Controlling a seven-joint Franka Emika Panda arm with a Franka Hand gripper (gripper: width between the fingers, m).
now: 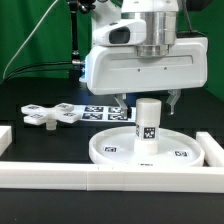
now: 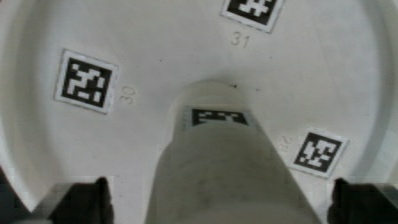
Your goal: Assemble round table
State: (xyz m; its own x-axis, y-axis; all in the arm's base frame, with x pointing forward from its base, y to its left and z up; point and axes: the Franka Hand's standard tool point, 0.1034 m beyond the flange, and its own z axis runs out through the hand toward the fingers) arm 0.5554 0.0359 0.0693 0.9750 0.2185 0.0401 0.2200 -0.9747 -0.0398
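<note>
Wrist view shows the pincer [image 2: 222, 203] spread apart astride the leg [image 2: 222, 165] on the disc [image 2: 169, 50]; a straight lift should avoid tipping it.

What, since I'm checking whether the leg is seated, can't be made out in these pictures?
- The leg where it meets the disc: exterior view, too small to tell; wrist view, blurred.
- The gripper fingertips: wrist view, cut off by the picture's edge.
- The cross-shaped piece: exterior view, tags too small to read.
- The marker board: exterior view, partly behind the gripper.
</note>
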